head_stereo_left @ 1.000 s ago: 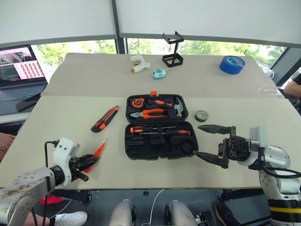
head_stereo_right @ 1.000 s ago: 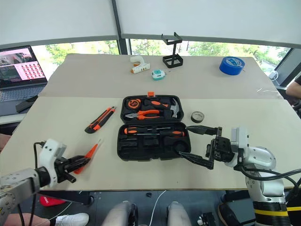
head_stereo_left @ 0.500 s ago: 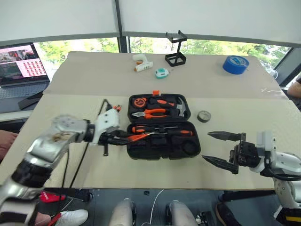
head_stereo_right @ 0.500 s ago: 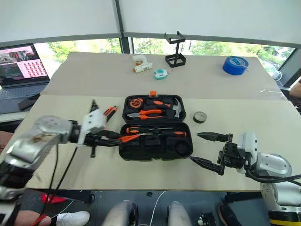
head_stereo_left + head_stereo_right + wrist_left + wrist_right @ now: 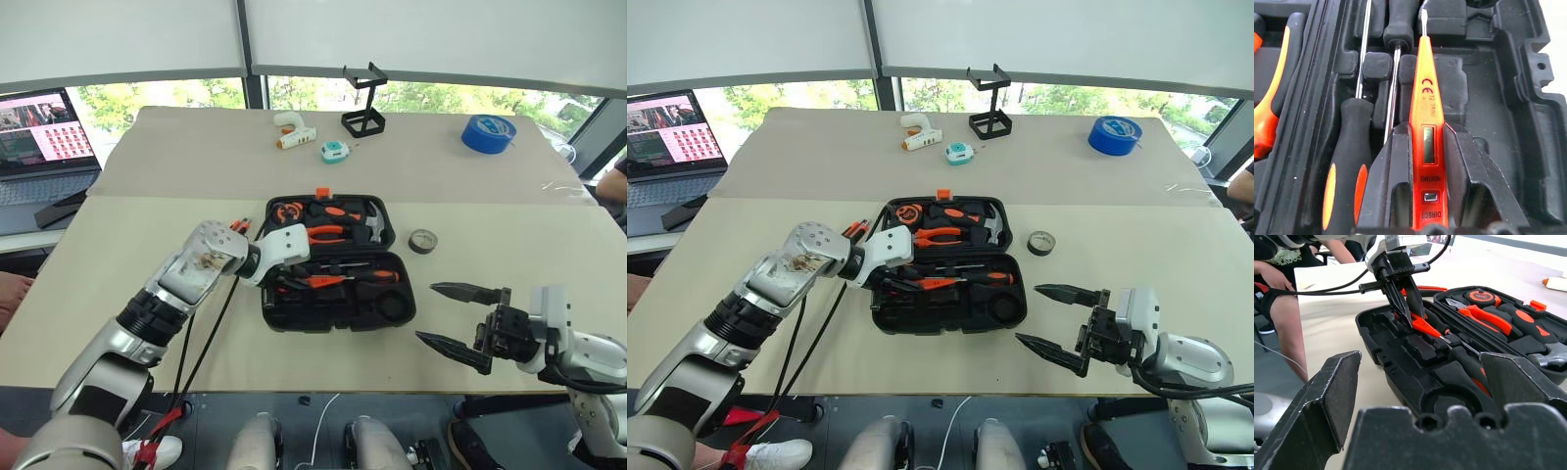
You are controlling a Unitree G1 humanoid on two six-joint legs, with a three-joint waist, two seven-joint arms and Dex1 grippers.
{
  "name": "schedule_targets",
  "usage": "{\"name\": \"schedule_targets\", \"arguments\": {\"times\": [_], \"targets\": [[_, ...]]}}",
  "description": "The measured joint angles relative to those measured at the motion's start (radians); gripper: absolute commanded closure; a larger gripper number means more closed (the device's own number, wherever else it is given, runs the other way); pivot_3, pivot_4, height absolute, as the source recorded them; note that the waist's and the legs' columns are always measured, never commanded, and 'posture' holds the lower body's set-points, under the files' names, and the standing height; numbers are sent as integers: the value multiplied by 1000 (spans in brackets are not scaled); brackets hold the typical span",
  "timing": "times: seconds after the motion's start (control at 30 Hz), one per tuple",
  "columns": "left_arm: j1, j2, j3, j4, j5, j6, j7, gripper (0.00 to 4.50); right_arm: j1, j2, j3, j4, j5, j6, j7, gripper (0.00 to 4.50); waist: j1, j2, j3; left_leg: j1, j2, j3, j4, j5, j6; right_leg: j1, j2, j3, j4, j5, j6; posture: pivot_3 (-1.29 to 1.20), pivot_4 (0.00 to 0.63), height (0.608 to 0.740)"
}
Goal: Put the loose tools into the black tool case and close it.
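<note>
Over the open black tool case (image 5: 333, 264) mid-tabletop, the left tool (image 5: 1427, 161) pinches the slim all-orange screwdriver (image 5: 1428, 132), light, stiff, slick, by its handle; the right tool (image 5: 468, 318) gapes empty.

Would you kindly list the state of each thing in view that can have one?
Black tool case: open, lid flat.
Slim orange screwdriver: held over the case.
Left claw: shut on the screwdriver.
Right claw: open, empty.
Laptop: open, screen lit.
</note>
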Motion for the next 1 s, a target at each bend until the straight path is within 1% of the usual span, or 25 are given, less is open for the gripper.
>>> {"name": "schedule_targets", "arguments": {"times": [0.13,0.27,0.37,0.6,1.0], "targets": [[-4,16,-13,-24,25,22,-26,4056,0,0,0,-1,1,6,-4,0,-1,0,0,0,0,-1,0,0,0,0,0,0,0,0,0,0,150,740],[-4,55,-23,-63,50,65,-44,4056,-3,-1,0,-1,1,10,-6,0,-2,0,0,1,0,-1,0,0,0,0,0,0,1,0,0,0,150,740],[-4,59,-21,-74,59,92,-45,4056,-16,-1,0,-1,1,13,-6,0,0,0,0,1,0,-1,0,0,0,1,0,0,1,0,0,0,150,740],[-14,33,-24,-63,84,111,-38,4056,-37,-2,0,-2,1,29,-7,0,2,0,0,1,0,-1,3,0,0,1,0,0,2,0,0,0,150,740],[-52,-28,-55,23,141,84,-33,4056,-38,-2,1,-17,1,50,-13,0,3,1,0,1,0,-1,7,0,0,2,0,0,5,0,0,0,150,740]]}}
